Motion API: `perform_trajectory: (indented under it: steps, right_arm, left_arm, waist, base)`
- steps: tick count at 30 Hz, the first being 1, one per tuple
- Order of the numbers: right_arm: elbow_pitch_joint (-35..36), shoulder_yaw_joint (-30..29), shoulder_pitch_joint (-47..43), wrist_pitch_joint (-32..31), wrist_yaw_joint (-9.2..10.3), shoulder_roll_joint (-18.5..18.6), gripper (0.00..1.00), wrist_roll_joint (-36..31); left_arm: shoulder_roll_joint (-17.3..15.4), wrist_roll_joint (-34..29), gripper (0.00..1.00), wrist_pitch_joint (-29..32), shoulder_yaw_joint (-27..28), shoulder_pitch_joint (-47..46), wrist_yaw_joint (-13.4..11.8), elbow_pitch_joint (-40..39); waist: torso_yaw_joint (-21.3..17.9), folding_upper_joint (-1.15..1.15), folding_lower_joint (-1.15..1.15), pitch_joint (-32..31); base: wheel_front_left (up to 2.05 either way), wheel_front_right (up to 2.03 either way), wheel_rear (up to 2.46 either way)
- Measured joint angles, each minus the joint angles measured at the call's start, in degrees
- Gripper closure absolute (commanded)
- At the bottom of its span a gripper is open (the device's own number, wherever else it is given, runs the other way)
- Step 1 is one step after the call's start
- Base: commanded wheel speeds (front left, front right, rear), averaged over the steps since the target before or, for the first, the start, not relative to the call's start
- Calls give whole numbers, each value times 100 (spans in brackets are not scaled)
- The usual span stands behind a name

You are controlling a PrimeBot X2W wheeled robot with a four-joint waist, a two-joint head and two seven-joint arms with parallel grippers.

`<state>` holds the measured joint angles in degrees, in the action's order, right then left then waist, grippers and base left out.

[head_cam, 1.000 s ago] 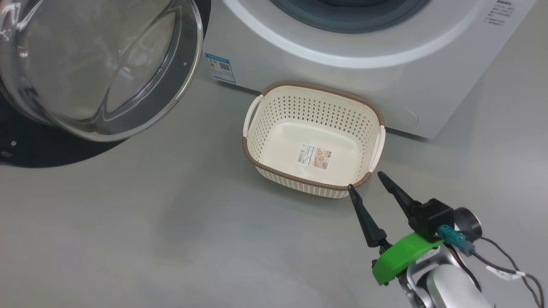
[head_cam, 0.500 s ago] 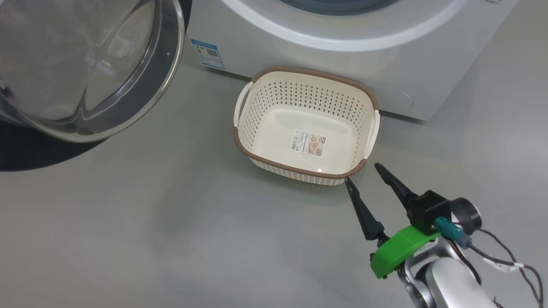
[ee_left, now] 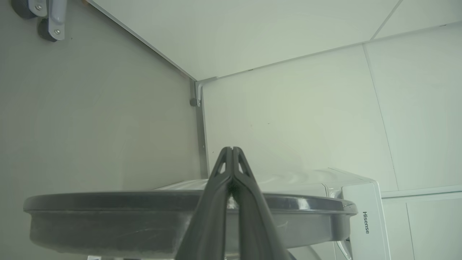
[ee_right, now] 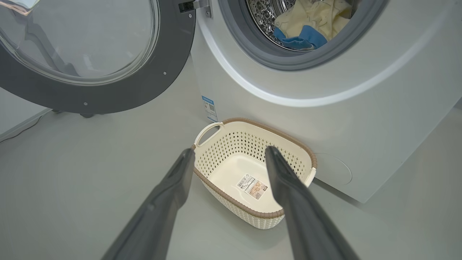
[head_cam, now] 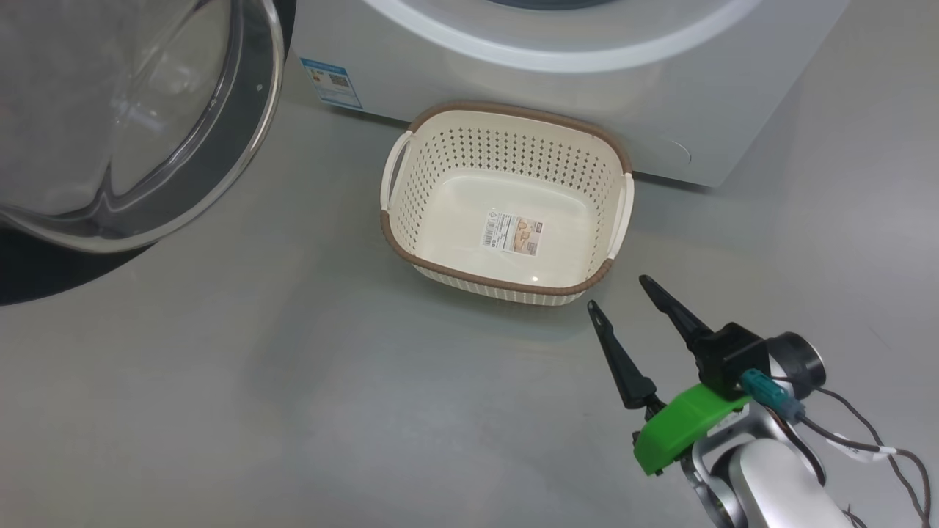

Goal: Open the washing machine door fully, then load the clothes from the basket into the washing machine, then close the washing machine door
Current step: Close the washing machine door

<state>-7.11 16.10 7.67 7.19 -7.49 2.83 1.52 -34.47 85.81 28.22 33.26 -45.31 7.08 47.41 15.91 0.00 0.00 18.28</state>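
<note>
One basket (head_cam: 506, 158) mouth-up, long axis along washing machine (head_cam: 697, 95).

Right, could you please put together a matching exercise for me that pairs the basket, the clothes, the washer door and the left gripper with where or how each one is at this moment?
Things
1. basket
2. clothes
3. door
4. left gripper

Places or states
a. inside the washing machine
b. shut tight
c. swung wide open
d. empty, standing on the floor

Pairs: 1-d, 2-a, 3-c, 4-b
</note>
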Motion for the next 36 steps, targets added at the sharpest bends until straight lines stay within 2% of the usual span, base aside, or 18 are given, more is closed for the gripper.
perform_trajectory:
  steps: [19,36]
  right_arm:
    - [81,35,0,-48,0,1,0,-11]
    - [-37,114,25,-46,0,3,0,8]
  left_arm:
    - [-59,-49,100,-47,-265,32,0,75]
    - [-220,405,100,902,-232,44,0,188]
  waist:
    - [-109,0,0,194]
    - [-44,0,0,172]
  base:
    - [0,0,0]
    - [0,0,0]
